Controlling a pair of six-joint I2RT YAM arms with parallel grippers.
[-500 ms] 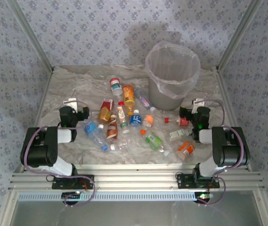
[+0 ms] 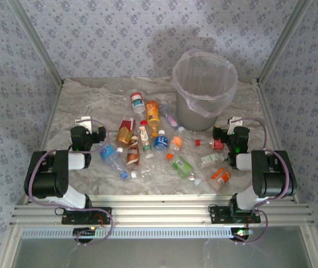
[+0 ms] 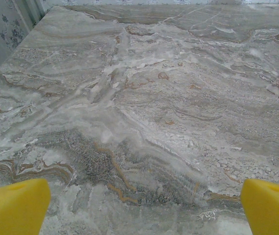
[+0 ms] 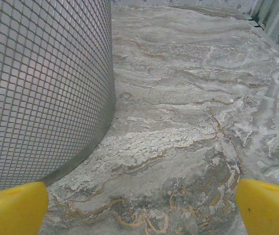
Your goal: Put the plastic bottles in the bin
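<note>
Several plastic bottles (image 2: 153,111) lie scattered on the marble table (image 2: 91,100) between the two arms, among them a green-labelled one (image 2: 183,166) and an orange one (image 2: 221,176) near the right arm. The bin (image 2: 204,89), grey with a clear bag over its rim, stands at the back right. Its mesh wall (image 4: 41,88) rises just left of my right gripper (image 4: 141,210), which is open and empty. My left gripper (image 3: 144,210) is open too, low over bare marble, left of the bottles. In the top view, the left gripper (image 2: 85,123) and right gripper (image 2: 235,124) flank the pile.
Patterned walls and metal frame posts (image 2: 36,39) close in the table on the left, right and back. Bare marble stretches ahead of the left gripper up to the left wall (image 3: 2,29). A red-capped bottle lies near the bin's base.
</note>
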